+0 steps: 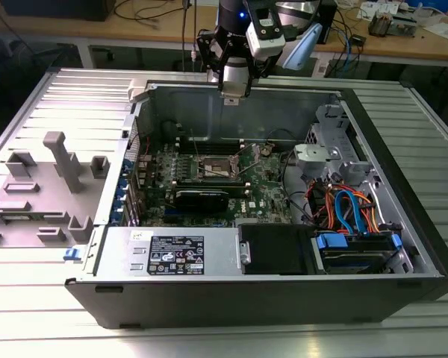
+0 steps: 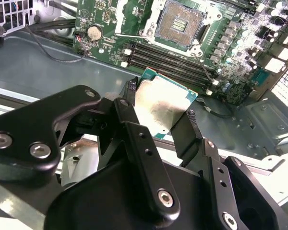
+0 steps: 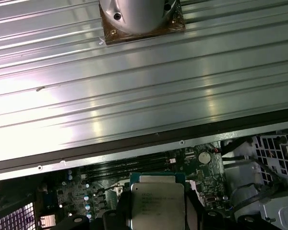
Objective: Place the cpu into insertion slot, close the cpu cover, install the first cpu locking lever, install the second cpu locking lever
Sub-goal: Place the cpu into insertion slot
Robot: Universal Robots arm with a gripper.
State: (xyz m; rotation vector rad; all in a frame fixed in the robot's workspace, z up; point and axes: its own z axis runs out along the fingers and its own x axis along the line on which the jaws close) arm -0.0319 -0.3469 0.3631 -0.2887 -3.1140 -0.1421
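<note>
Dull silver metal edged in green: that is the cpu (image 2: 161, 108), and your gripper (image 1: 231, 95) has it clamped between two black fingers (image 2: 182, 136) that press on opposite edges, as the second wrist view shows. The chip's metal top is blotchy, with paler and darker patches, and it sits slightly tilted in the grasp. In the exterior view you see the gripper hanging above the far wall of the open case (image 1: 284, 298), well above the green board (image 2: 230, 48) and touching nothing inside. The cpu is in the air, well apart from the slot (image 2: 180, 21). That slot lies uncovered on the board, its dark centre of contacts bare inside a shiny metal rim. Between chip and slot in the second wrist view run the long black memory slots (image 2: 168, 60), and a round coin cell (image 2: 93, 32) sits near the board's edge. In the first wrist view you look past the held chip to the same board below and to the ribbed grey table (image 3: 134, 96) beyond the case wall. Within the case, the exterior view shows you a black card (image 1: 201, 198) just in front of the slot, a labelled silver box (image 1: 172, 253) along the near wall, and orange and blue cables (image 1: 343, 205) towards the exterior view's right. Grey blocks (image 1: 63, 160) stand on the table at the exterior view's left, right beside the case.
</note>
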